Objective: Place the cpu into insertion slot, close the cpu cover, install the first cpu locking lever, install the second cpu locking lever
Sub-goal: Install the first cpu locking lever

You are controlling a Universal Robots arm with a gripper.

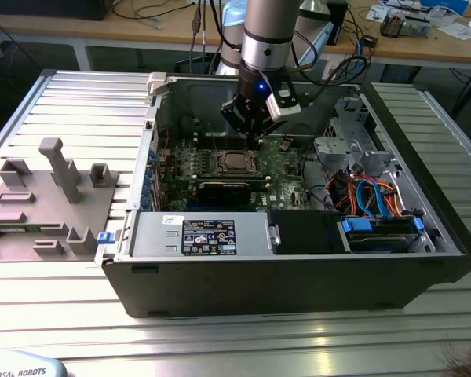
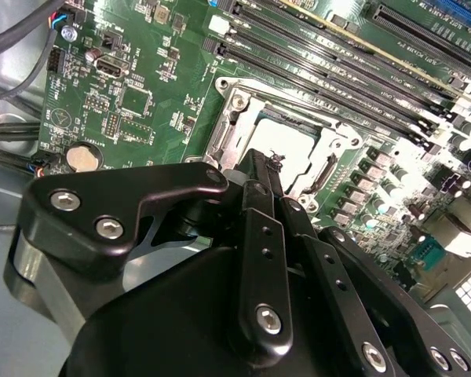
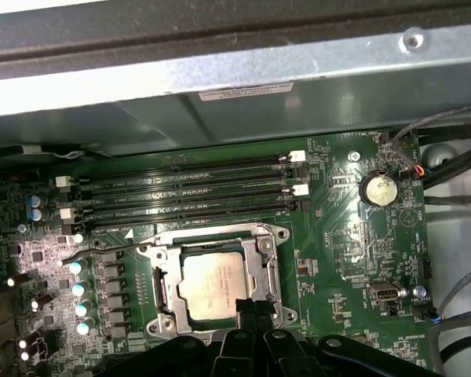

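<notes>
The cpu [image 3: 212, 284] lies flat in the insertion slot [image 3: 158, 283] on the green board, its dull silver top facing up. The cpu cover [image 3: 261, 250] lies down around it as a silver frame, and the chip shows through its window. A thin lever rod [image 3: 102, 248] runs along the socket's side nearest the memory slots. My gripper [image 3: 249, 308] hangs just over the socket's edge with its black fingers together and nothing seen between them. In the second wrist view the gripper [image 2: 261, 161] tips reach the socket rim [image 2: 234, 102]. In the exterior view the gripper [image 1: 253, 135] hovers above the socket [image 1: 235, 162].
Long black memory slots [image 3: 188, 192] run beside the socket, and a coin battery [image 3: 378, 189] sits on the board. A black card [image 1: 224, 188], a power supply [image 1: 200, 234], drive bays and cables [image 1: 369, 196] crowd the open case. A grey fixture [image 1: 47, 196] stands on the exterior view's left.
</notes>
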